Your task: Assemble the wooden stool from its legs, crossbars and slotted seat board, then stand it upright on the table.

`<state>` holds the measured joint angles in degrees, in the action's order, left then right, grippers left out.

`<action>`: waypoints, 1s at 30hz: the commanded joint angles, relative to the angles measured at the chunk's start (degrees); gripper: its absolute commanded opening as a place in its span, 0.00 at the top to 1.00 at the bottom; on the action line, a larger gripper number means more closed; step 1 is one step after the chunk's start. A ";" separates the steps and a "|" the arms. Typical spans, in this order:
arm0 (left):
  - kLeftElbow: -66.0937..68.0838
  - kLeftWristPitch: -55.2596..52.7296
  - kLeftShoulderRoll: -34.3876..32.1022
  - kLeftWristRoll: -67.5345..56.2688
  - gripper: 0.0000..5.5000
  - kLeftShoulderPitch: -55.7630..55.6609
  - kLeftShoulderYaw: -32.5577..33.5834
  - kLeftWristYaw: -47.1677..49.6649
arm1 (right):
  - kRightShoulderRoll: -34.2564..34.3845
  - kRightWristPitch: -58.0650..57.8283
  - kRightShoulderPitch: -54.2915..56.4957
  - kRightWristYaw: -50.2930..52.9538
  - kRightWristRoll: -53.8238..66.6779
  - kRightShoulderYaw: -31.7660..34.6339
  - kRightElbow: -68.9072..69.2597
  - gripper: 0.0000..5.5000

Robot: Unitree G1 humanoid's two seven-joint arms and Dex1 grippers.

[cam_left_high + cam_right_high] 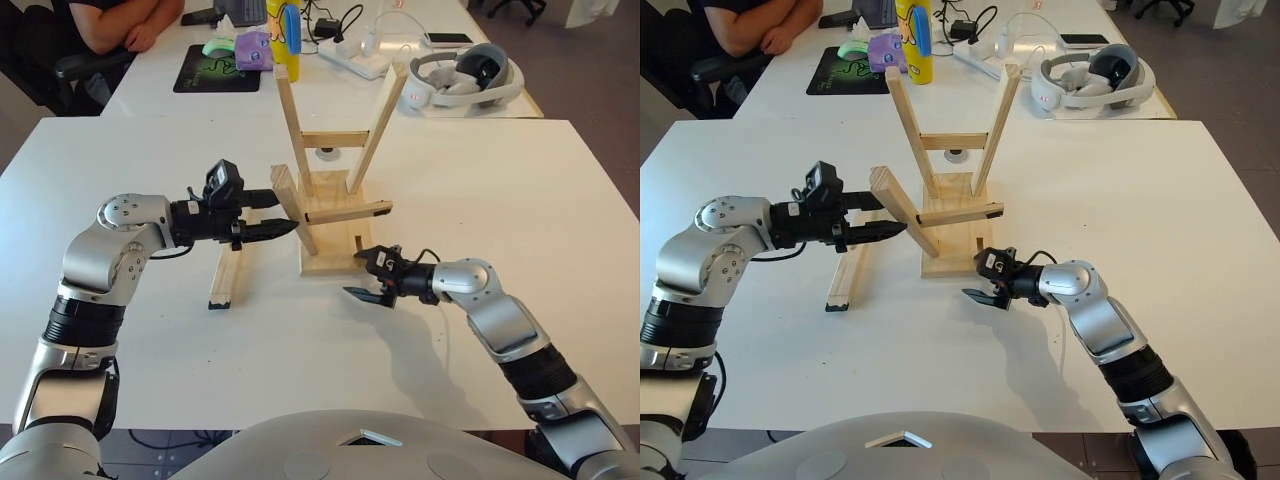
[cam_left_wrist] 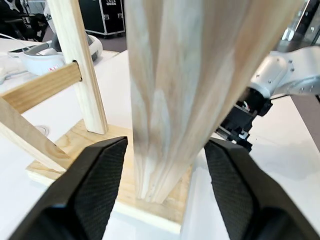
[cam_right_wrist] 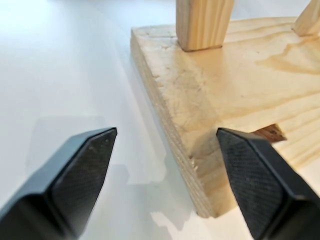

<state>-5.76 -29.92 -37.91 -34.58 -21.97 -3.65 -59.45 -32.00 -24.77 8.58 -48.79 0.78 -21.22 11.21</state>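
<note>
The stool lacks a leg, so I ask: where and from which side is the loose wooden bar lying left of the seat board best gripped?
Probably its middle, from above, fingers across the narrow width: the loose bar lies flat on the table, both long sides free. The left gripper, open around the tilted leg, overhangs its far end.

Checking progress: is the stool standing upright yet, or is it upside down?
Upside down. The seat board lies flat on the table, two legs point up, and the left gripper is open around a tilted leg.
</note>
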 commanded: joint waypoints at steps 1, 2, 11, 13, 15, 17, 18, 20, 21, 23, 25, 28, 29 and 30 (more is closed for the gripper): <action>-1.41 -1.53 -0.35 -1.95 0.37 -0.88 3.67 0.43 | 0.89 -0.16 -1.25 1.19 0.61 0.77 -2.22 0.33; -1.98 -2.41 -0.56 -3.03 0.34 -0.81 4.62 0.36 | 1.30 0.30 -1.51 1.83 1.07 1.67 -2.01 0.33; -10.68 -12.77 -3.09 -16.38 0.34 -0.21 16.64 4.35 | 5.39 -1.29 -5.87 3.35 13.83 12.36 3.55 0.38; -10.08 -15.08 -2.63 -21.03 0.34 -3.71 20.08 7.56 | 7.42 -1.45 -7.17 3.76 16.08 12.64 3.03 0.45; -8.35 -15.73 -1.52 -23.81 0.34 -7.32 22.17 11.04 | 9.71 -0.64 -8.03 5.10 17.02 12.41 1.91 0.51; -7.16 -14.70 -0.77 -22.53 0.34 -9.00 22.02 13.31 | 12.06 1.75 -8.20 7.50 15.81 11.83 -0.76 0.55; -7.15 -14.08 -0.57 -21.53 0.34 -9.04 21.44 13.93 | 13.17 3.25 -8.04 8.64 14.96 11.64 -2.19 0.59; -7.06 -12.79 0.48 -19.79 0.34 -8.87 20.06 15.04 | 16.57 6.52 -8.21 11.61 14.53 12.20 -5.01 0.65; -7.07 -12.38 0.91 -19.25 0.34 -8.63 19.48 15.06 | 17.83 8.03 -8.52 12.95 14.04 12.17 -6.09 0.67; -6.95 -11.63 1.53 -18.31 0.34 -8.27 18.80 15.16 | 19.20 10.18 -9.10 14.53 13.15 11.56 -7.53 0.74; -7.24 -10.88 2.23 -17.21 0.37 -7.86 18.01 15.53 | 20.00 11.27 -9.62 14.86 11.97 9.94 -8.54 0.79; -8.12 -10.84 2.97 -17.13 0.45 -8.11 16.89 15.69 | 20.49 11.28 -9.83 16.19 9.66 8.21 -10.77 0.89; -8.52 -11.15 3.21 -17.79 0.48 -8.43 16.91 15.72 | 20.41 11.04 -9.84 16.87 8.66 7.73 -11.54 0.92; -8.85 -11.31 3.39 -18.17 0.50 -8.71 16.94 15.79 | 20.38 11.11 -9.83 17.17 8.05 7.36 -12.23 0.94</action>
<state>-13.27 -40.92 -34.78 -52.07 -29.90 13.48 -43.97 -11.47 -12.26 -0.74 -32.88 11.09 -12.58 1.54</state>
